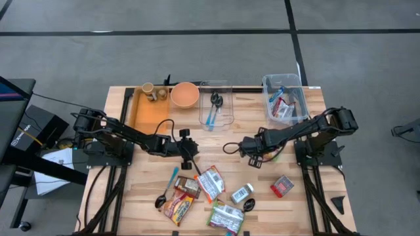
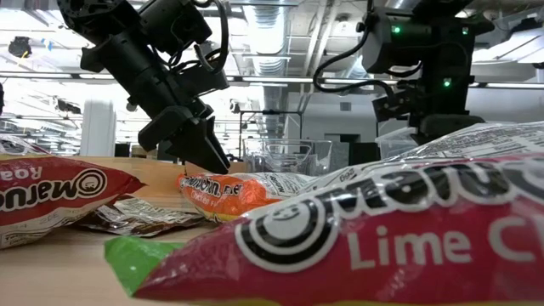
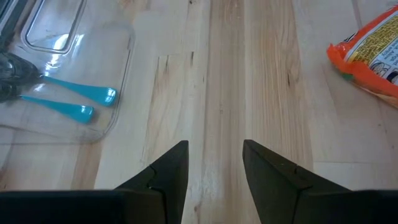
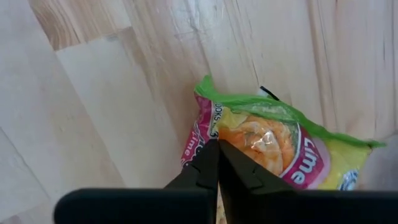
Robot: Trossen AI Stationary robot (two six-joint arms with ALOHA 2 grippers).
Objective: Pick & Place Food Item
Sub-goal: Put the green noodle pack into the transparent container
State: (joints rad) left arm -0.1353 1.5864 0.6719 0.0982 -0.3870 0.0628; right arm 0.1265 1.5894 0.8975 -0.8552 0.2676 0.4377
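The right hand [image 4: 217, 163] is hanging over the middle of the desk [image 1: 308, 210], its fingers pressed fully together, and it is pinching the edge of a lime noodle packet [image 4: 273, 146]. At least it seems to be, since the wrist view is too close to show how much wrapper is caught. The left hand [image 3: 214, 171] is waiting just left of centre, fingers partly apart and holding nothing, with bare wood between them.

The pick is being made now; lifting, carrying and setting down are all left to do. Other packets [image 1: 210, 182] are crowding the near edge, along with a small red box [image 1: 283, 186] and a blue-handled spoon [image 1: 167, 190]. At the far right corner a clear bin [image 1: 283, 98] is already holding a few items (probably where the packet belongs). A clear tray [image 1: 215, 105], a bowl [image 1: 185, 94] and an orange tray [image 1: 147, 113] are lining the far edge. Nothing is blocking the way to the bin.
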